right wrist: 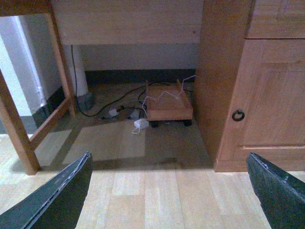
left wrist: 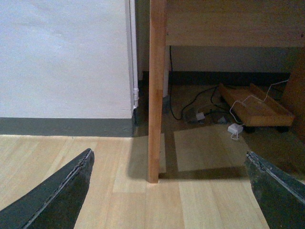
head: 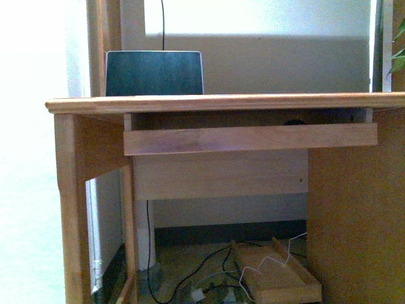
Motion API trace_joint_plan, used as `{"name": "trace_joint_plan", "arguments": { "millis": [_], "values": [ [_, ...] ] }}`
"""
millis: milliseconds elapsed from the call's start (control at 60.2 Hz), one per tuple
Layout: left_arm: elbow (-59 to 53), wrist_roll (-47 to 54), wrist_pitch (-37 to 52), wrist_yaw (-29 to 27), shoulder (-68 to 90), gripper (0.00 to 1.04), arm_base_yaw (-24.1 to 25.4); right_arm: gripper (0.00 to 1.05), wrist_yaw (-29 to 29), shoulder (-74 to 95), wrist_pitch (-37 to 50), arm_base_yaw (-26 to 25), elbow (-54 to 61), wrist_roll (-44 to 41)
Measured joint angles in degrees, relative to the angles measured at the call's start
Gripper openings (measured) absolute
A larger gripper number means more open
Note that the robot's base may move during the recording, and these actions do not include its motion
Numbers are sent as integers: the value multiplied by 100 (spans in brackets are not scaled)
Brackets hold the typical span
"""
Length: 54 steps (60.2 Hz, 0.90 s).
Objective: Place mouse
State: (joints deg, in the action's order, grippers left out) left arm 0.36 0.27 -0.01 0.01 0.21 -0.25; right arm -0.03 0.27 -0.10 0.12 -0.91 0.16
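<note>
Barely visible, the mouse (head: 294, 121) lies inside the pull-out tray (head: 250, 139).

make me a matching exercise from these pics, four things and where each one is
Things:
1. laptop
2. sliding shelf
3. wheeled wooden stand
4. ring handle

Places:
a. on the cupboard door
b. on the desk top
c. on the floor under the desk
d. just below the desk top

Pairs: 1-b, 2-d, 3-c, 4-a

Wooden desk (head: 228, 102), laptop (head: 154, 73) on top
</note>
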Motion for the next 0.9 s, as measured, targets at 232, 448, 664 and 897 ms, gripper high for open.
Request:
{"name": "trace_joint_plan", "arguments": {
  "millis": [232,448,664,897],
  "values": [
    [0,0,0,2,-2,97,0,97,0,-4,0,0,0,0],
    [-2,0,0,0,-4,97,0,97,4,-4,0,0,0,0],
    [-2,0,0,-2,-4,97,0,97,4,-7,-2,0,0,0],
    [0,0,0,-2,-4,97,0,97,0,-9,0,0,0,-2]
  ]
}}
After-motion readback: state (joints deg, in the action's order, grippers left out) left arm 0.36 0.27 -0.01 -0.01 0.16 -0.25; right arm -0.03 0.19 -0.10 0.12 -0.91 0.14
